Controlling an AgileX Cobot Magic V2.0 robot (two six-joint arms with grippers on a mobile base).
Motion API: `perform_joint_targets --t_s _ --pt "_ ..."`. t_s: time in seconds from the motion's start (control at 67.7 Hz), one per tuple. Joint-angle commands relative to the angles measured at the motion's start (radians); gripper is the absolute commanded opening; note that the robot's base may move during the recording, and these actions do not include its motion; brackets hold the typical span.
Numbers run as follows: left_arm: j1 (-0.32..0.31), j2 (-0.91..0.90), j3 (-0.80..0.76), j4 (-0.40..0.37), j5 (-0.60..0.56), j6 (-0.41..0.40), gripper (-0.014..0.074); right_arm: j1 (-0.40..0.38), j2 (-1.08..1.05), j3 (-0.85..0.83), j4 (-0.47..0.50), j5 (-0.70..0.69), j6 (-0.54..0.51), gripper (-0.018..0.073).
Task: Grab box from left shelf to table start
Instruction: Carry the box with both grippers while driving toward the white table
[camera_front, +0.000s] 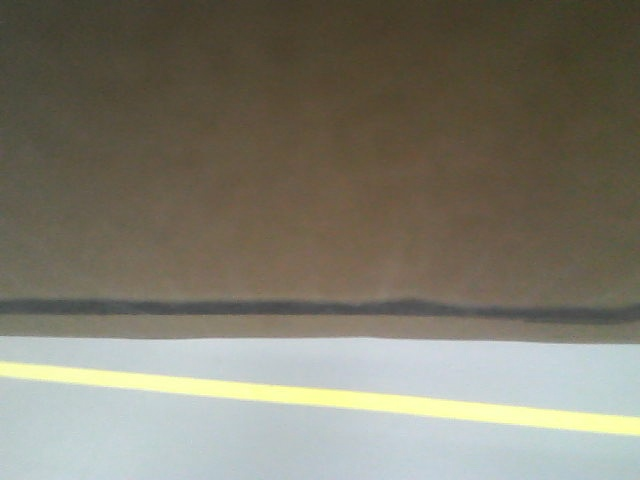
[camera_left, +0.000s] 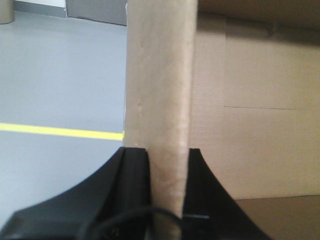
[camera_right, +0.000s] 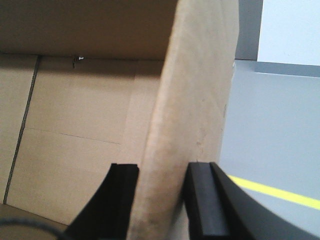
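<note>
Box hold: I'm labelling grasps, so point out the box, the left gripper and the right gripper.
box (camera_front: 320, 150): front view, on its plain brown face.
left gripper (camera_left: 167, 155): left wrist view, midway between fingertips clamping a box wall.
right gripper (camera_right: 162, 170): right wrist view, midway between fingertips clamping a wall.

The floor (camera_front: 300, 440) is smooth and pale grey. One yellow stripe (camera_front: 320, 398) is painted across it, slanting slightly down to the right in the front view. In the left wrist view a beige rounded object (camera_left: 6, 12), mostly cropped, stands far off on it.
</note>
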Motion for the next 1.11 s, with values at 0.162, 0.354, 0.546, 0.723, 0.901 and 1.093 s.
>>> perform_joint_targets --t_s 0.162,0.354,0.546,0.723,0.901,1.093 --pt "-0.008 0.016 -0.037 -0.06 -0.19 -0.019 -0.01 -0.003 0.023 -0.03 -0.031 -0.154 -0.021 0.006" --pt "-0.008 0.016 -0.037 -0.06 -0.19 -0.019 -0.01 -0.003 0.023 -0.03 -0.031 -0.154 -0.021 0.006" --pt "-0.008 0.016 -0.037 -0.06 -0.188 -0.019 -0.01 -0.003 0.023 -0.03 -0.031 -0.154 -0.021 0.006" --pt "-0.008 0.016 -0.037 -0.06 -0.183 -0.019 -0.01 -0.003 0.023 -0.03 -0.031 -0.154 -0.021 0.006" --pt "-0.008 0.016 -0.037 -0.06 -0.183 -0.019 -0.01 -0.003 0.023 -0.03 -0.031 -0.154 -0.021 0.006" --pt "-0.008 0.016 -0.037 -0.06 -0.183 -0.019 -0.01 -0.003 0.023 -0.03 -0.031 -0.154 -0.021 0.006"
